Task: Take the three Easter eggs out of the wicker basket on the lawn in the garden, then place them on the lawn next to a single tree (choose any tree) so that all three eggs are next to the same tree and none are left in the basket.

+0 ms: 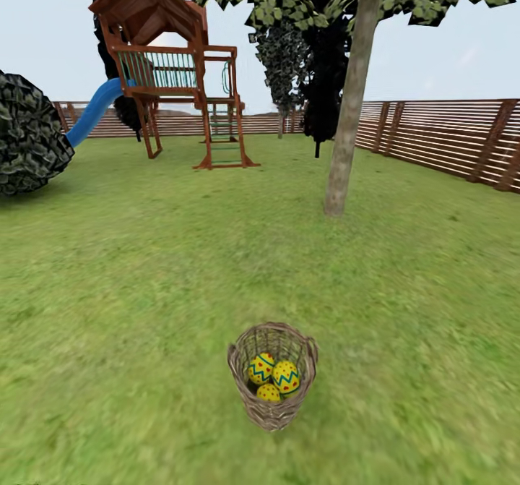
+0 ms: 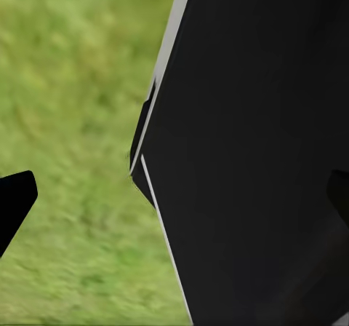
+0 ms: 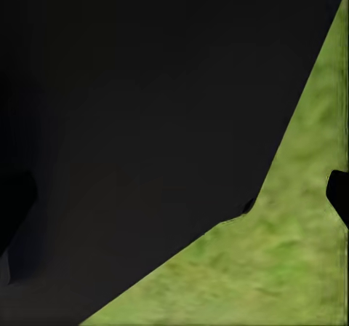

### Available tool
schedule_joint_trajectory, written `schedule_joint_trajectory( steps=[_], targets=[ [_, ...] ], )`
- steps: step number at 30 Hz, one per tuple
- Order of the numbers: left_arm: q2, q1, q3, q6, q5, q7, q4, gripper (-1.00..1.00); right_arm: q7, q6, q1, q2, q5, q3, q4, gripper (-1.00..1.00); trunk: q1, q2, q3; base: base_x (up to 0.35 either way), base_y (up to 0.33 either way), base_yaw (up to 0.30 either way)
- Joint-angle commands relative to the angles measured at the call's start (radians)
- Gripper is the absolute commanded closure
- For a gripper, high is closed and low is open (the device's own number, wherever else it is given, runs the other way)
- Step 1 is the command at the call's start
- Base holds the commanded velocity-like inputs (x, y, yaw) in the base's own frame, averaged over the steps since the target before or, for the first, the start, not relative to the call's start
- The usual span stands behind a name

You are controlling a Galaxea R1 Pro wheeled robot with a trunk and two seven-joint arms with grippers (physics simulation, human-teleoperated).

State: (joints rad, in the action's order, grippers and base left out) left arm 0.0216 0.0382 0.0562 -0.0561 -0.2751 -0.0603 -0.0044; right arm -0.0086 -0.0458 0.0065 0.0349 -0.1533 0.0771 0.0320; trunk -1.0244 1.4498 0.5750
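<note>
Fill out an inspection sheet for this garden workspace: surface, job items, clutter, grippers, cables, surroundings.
Surface: lawn, flat mottled green grass.
Job's things: wicker basket upright on the grass in the near foreground; three Easter eggs inside it, none on the grass. Tree with pale trunk stands beyond the basket, to the right.
Clutter: nothing seen.
Grippers: left gripper and right gripper, dark fingertips at the wrist views' edges over grass, a dark robot body part between; jaws look apart, nothing held.
Cables: nothing seen.
Surroundings: play frame with blue slide, round bush, slat fence.

slatted wooden fence (image 1: 440, 138) around yard; play frame (image 1: 177, 73) with blue slide (image 1: 94, 113); round dark bush (image 1: 29, 134); pale sky.
</note>
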Motion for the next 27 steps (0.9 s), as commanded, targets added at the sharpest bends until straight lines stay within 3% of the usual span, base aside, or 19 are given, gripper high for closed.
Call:
schedule_joint_trajectory(
  steps=[1, 9, 18, 27],
  targets=[
    [0.000, 0.000, 0.005, -0.002, -0.001, -0.001, 0.000, -1.00, -0.001, -0.005, 0.000, -0.001, -0.002, 0.007, 0.002, -1.00, -0.001, 0.000, 0.001, 0.292, 0.000, 0.167],
    [0.000, 0.000, 0.005, -0.003, -0.001, -0.001, -0.002, -1.00, -0.001, -0.005, 0.000, -0.005, -0.002, 0.007, 0.002, -1.00, -0.001, 0.000, 0.002, 0.230, 0.000, 0.051],
    [0.000, 0.000, 0.005, -0.003, -0.001, -0.001, -0.002, -1.00, -0.002, -0.006, 0.000, -0.006, 0.008, 0.003, -0.005, -1.00, -0.001, 0.000, 0.002, 0.094, 0.000, 0.003],
    [0.000, 0.000, 0.005, -0.001, -0.001, -0.001, -0.002, -1.00, -0.002, -0.006, 0.000, -0.005, 0.012, 0.001, -0.011, -1.00, -0.001, 0.000, 0.002, 0.271, 0.000, 0.000]
  ],
)
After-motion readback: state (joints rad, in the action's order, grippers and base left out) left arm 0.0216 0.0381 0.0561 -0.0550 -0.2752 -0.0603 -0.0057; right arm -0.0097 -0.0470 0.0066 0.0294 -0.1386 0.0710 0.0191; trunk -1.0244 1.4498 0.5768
